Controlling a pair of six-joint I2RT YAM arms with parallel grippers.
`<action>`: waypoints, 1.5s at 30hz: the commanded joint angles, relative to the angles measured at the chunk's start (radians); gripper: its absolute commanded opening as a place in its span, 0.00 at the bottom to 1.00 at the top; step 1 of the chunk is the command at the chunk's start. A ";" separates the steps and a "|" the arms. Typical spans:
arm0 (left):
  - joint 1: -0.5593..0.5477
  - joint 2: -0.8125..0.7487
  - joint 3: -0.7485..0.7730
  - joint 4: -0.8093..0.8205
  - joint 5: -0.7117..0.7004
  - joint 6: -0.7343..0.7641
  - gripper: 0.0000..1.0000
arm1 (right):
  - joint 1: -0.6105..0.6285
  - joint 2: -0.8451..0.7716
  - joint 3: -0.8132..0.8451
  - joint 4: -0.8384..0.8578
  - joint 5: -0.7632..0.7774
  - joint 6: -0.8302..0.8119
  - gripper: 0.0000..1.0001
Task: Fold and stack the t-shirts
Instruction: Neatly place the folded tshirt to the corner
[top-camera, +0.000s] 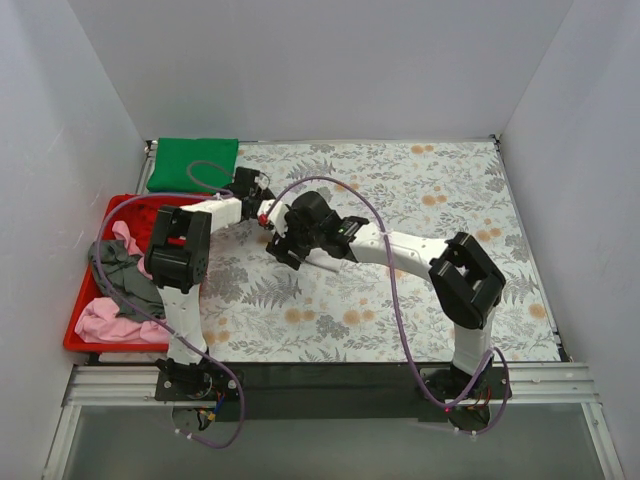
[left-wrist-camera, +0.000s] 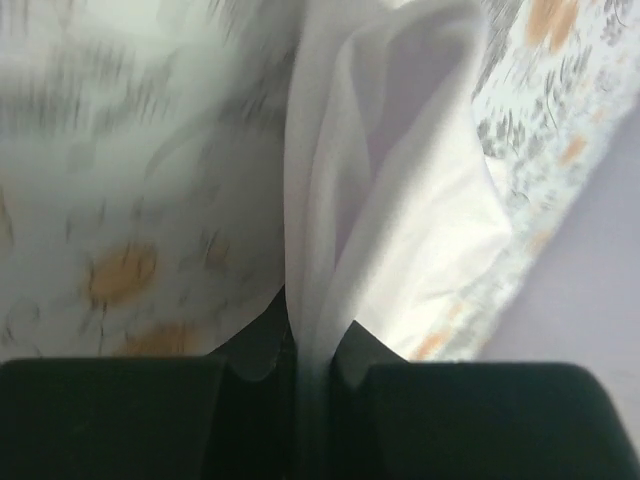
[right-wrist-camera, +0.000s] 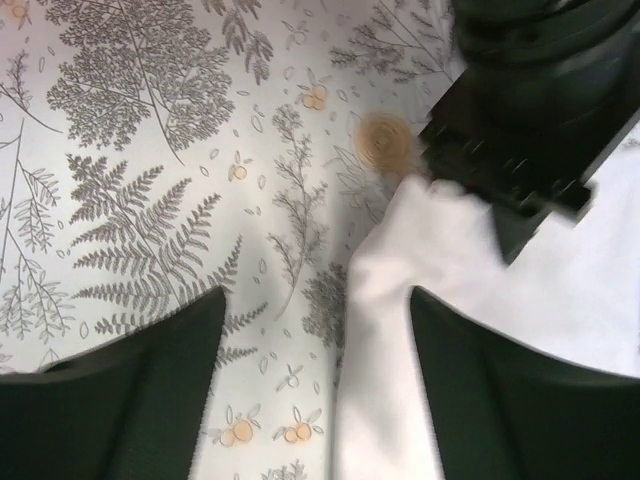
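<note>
Closest to my lens, the white t-shirt (left-wrist-camera: 400, 200) is clamped in my left gripper (left-wrist-camera: 310, 375), bunched above the floral cloth (right-wrist-camera: 150, 150). My right gripper (right-wrist-camera: 315, 310) gapes beside it, gripping nothing. I see a green t-shirt (top-camera: 192, 163) at the far-left corner.

One green t-shirt (top-camera: 192, 163), one white t-shirt (left-wrist-camera: 400, 200), one grey t-shirt (top-camera: 125, 272), one red bin (top-camera: 85, 346)

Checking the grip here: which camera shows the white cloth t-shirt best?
Left wrist: the white cloth t-shirt fills it, pinched in the left gripper. Right wrist shows one fold; in the top view I cannot make it out.
</note>
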 joint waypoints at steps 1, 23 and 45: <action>0.003 0.034 0.235 -0.217 -0.186 0.293 0.00 | -0.068 -0.127 -0.017 -0.034 -0.008 0.042 0.85; 0.137 0.309 1.059 -0.499 -0.257 0.973 0.00 | -0.384 -0.428 -0.304 -0.187 -0.034 -0.028 0.98; 0.189 0.152 1.059 -0.445 -0.228 1.079 0.00 | -0.384 -0.411 -0.284 -0.213 -0.030 -0.033 0.98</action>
